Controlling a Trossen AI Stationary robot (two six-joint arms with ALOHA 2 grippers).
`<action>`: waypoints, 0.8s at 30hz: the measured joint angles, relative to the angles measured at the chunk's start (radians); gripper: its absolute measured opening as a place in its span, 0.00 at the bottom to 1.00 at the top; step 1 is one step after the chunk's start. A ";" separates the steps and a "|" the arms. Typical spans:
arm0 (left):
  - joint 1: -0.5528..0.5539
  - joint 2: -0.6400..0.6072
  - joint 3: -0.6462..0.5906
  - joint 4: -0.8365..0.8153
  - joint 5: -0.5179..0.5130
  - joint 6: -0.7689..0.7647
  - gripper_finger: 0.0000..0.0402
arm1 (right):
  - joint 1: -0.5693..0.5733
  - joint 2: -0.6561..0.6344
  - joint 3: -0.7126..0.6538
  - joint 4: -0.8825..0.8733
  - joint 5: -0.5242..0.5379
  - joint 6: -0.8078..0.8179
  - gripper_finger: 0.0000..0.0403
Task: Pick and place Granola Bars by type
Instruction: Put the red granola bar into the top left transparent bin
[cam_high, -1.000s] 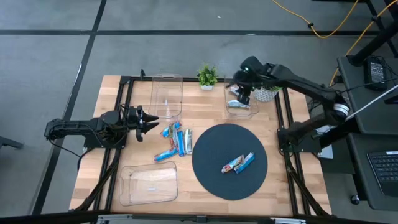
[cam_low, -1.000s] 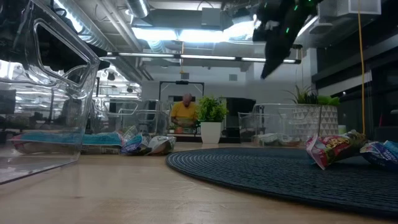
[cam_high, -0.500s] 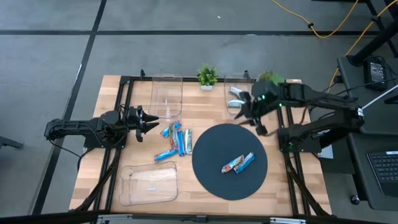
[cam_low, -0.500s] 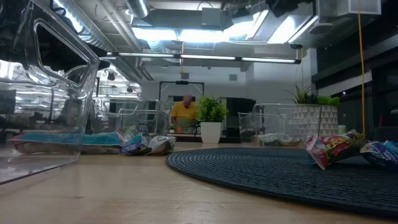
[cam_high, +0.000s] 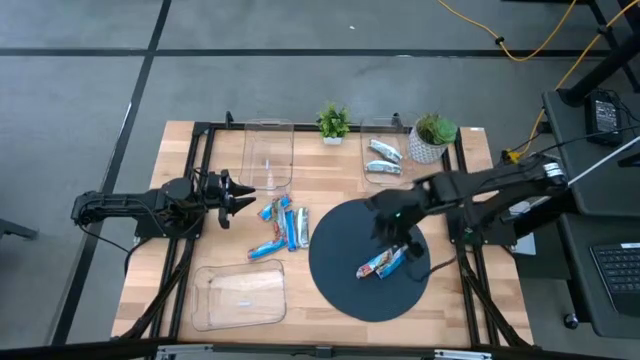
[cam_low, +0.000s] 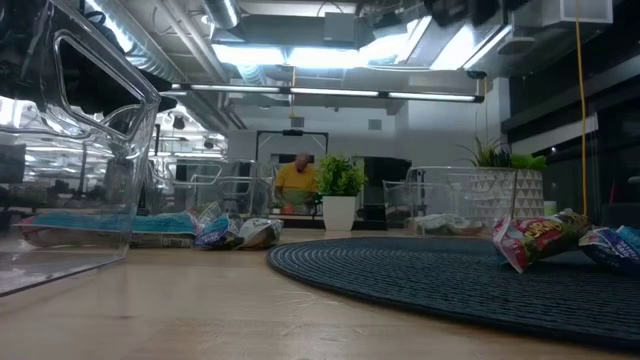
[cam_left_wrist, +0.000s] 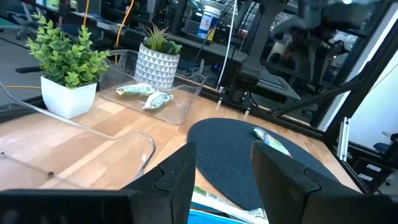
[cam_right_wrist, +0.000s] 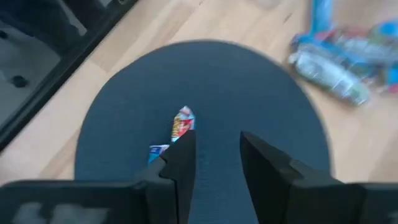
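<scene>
Two Granola Bars (cam_high: 384, 262), red-orange and blue, foil-wrapped

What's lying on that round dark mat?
Two bars lie on the mat: a red one and a blue one, side by side. The right gripper hangs over them, open and empty, covering some mat.

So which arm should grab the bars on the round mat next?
Right. The right gripper hovers open over the mat, right beside the two bars. The left gripper sits farther off, by the bar pile on the table's left side.
</scene>
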 joint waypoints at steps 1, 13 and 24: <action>0.000 0.000 0.000 0.000 0.000 0.000 0.37 | 0.008 0.020 0.000 0.001 0.000 0.016 0.32; 0.000 0.000 0.000 -0.017 0.148 -0.034 0.37 | 0.058 0.244 -0.001 0.045 -0.045 0.270 0.62; 0.000 0.000 0.000 -0.015 0.159 -0.036 0.37 | 0.120 0.468 -0.001 0.038 0.163 0.464 0.85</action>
